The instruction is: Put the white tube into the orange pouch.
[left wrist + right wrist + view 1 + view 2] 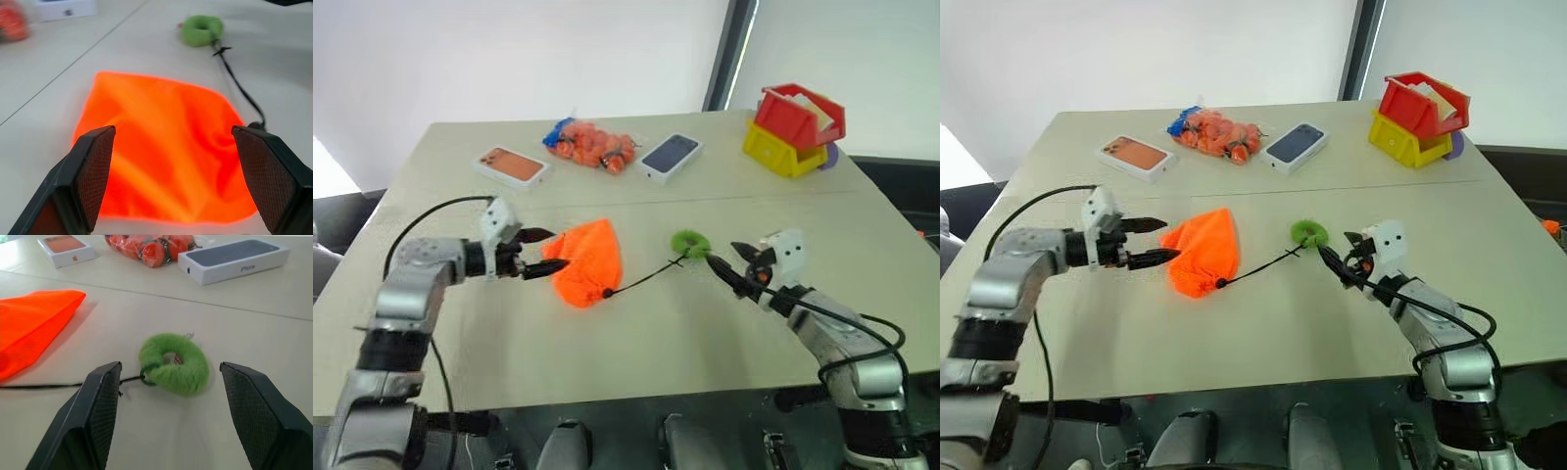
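Just ahead of open left tool (542, 254): orange pouch (588, 260).

Both claws (540, 252) (736, 262) agape — empty

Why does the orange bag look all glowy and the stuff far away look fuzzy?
Left wrist view: the orange pouch is so bright its folds wash out, and the bag of orange items in the corner is blurred. Right wrist view: the green ring is fairly sharp, with a soft shadow under it. Left eye view: pale daylight glares off the wall behind the table.
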